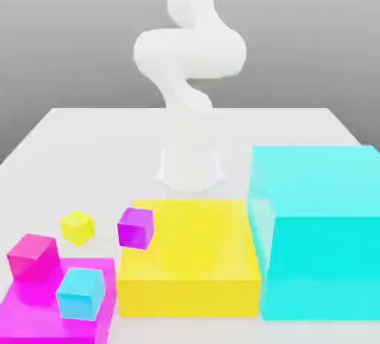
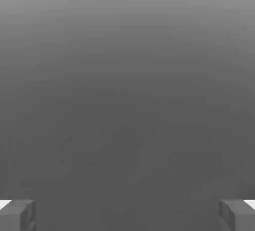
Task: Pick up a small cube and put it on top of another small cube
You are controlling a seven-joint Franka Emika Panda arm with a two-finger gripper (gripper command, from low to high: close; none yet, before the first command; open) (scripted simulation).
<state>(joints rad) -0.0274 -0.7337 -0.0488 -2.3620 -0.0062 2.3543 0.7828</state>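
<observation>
The small cube point(image 1: 76, 226), tiny and bright yellow, sits on the white table point(image 1: 89, 142) towards the exterior view's left. Close by are a purple cube point(image 1: 136, 227), a magenta cube point(image 1: 33, 257) and a light-blue cube point(image 1: 80, 293), which rests on a flat magenta block point(image 1: 30, 316). The white arm point(image 1: 189, 53) rises from its base point(image 1: 191, 164) at the table's middle and runs up past the picture's edge. In the hand view my gripper point(image 2: 127, 216) is open, its grey fingertips point(image 2: 17, 216) far apart with nothing between them, against plain grey.
A big flat yellow block point(image 1: 189, 257) lies in front of the arm's base. A tall cyan block point(image 1: 319, 231) stands against it on the exterior view's right. The table's back half spreads behind the base.
</observation>
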